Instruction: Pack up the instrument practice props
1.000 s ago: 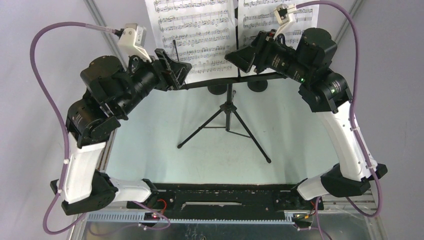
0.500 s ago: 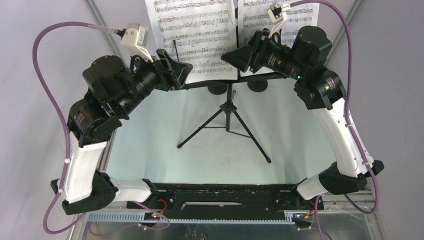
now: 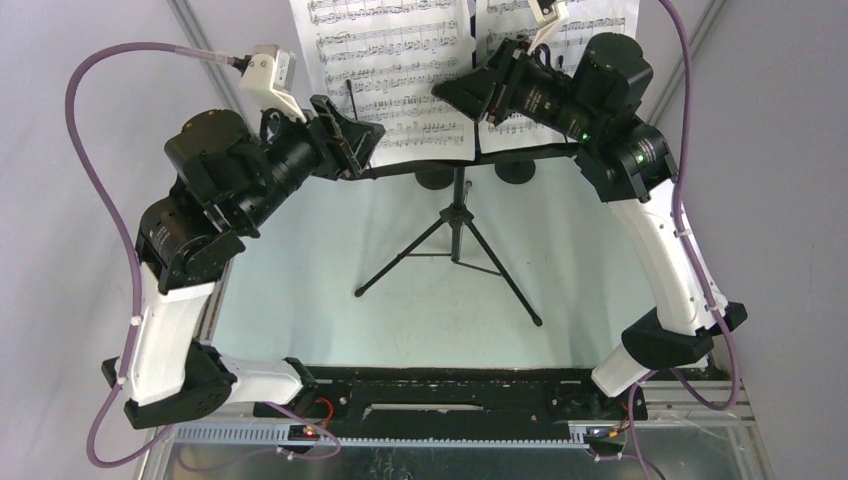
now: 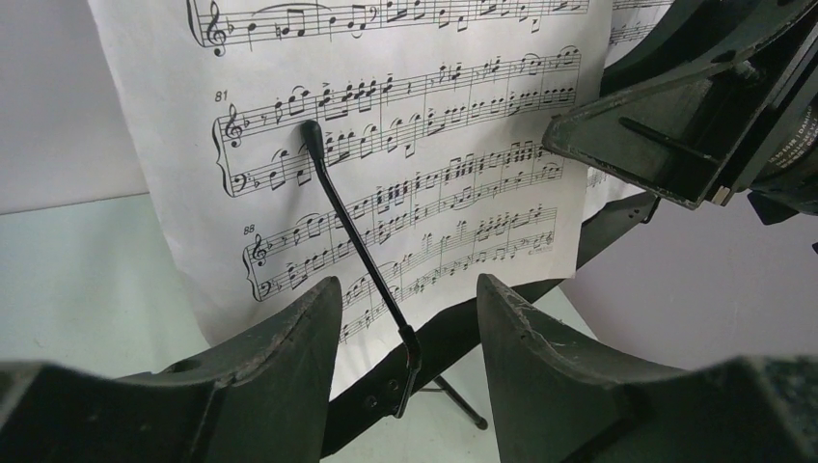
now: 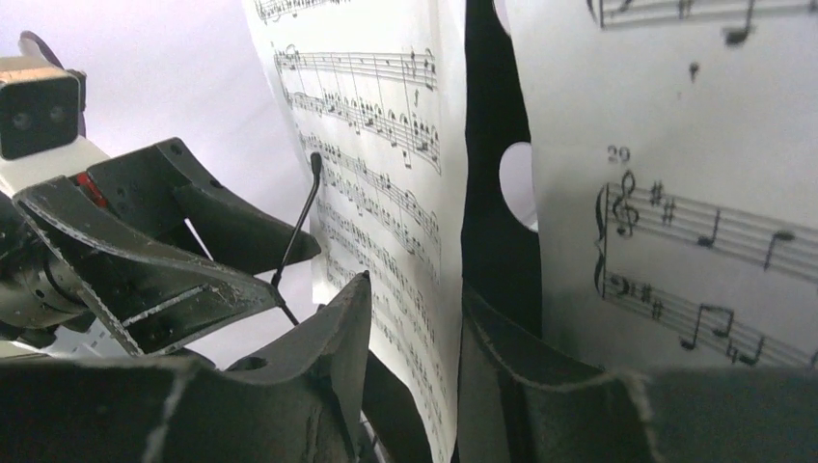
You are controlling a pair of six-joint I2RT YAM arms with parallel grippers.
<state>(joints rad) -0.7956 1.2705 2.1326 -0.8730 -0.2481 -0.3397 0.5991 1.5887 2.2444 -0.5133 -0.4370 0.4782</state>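
Both hands up at the music rack [image 3: 457, 215], which stands on the desk [image 3: 300, 300].
We see the left hand [image 4: 407, 289] wide open and holding nothing, fingers flanking the wire page clip [image 4: 357, 241] on the left page [image 4: 434, 145]. The right hand [image 5: 415, 289] is narrowly parted astride that page's inner edge; we can't tell if it touches. The right page [image 5: 675, 145] sits just beside.
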